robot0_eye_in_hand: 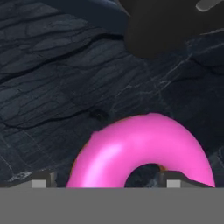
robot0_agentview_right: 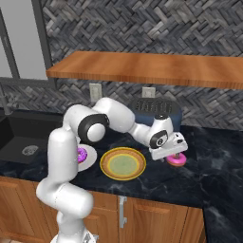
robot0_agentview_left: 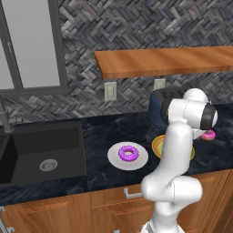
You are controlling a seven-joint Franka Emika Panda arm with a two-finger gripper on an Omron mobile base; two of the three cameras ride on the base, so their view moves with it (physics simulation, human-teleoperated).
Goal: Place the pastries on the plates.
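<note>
- While the gripper (robot0_agentview_right: 176,155) hangs low over the pink donut (robot0_agentview_right: 178,161), the step in hand looks like the grasp itself, so the care belongs in the last bit of descent and the close.
- Nearest the front edge of the counter (robot0_agentview_left: 104,175) lie the two plates: the white plate (robot0_agentview_left: 141,161) already carries the purple donut (robot0_agentview_left: 129,153), and the yellow plate (robot0_agentview_right: 123,163) beside it, with its pale green centre, is bare and is surely the goal for this pastry.
- Just behind and to the right of the yellow plate, the pink donut rests flat on the dark counter, clear of the plate's rim.
- From the hand camera the two finger tips (robot0_eye_in_hand: 43,180) stand spread, one at the ring's outer left side and the other near its hole; they seem to straddle one wall of the ring, though the tips are mostly cut off, so I would not swear to it.
- A good grasp would go straight down, keep that wall centred between the tips, and close gently so the soft ring is not pushed sideways.
- Farther back stands a dark toaster (robot0_agentview_right: 156,110); the lift should rise clear before swinging toward the plate.
</note>
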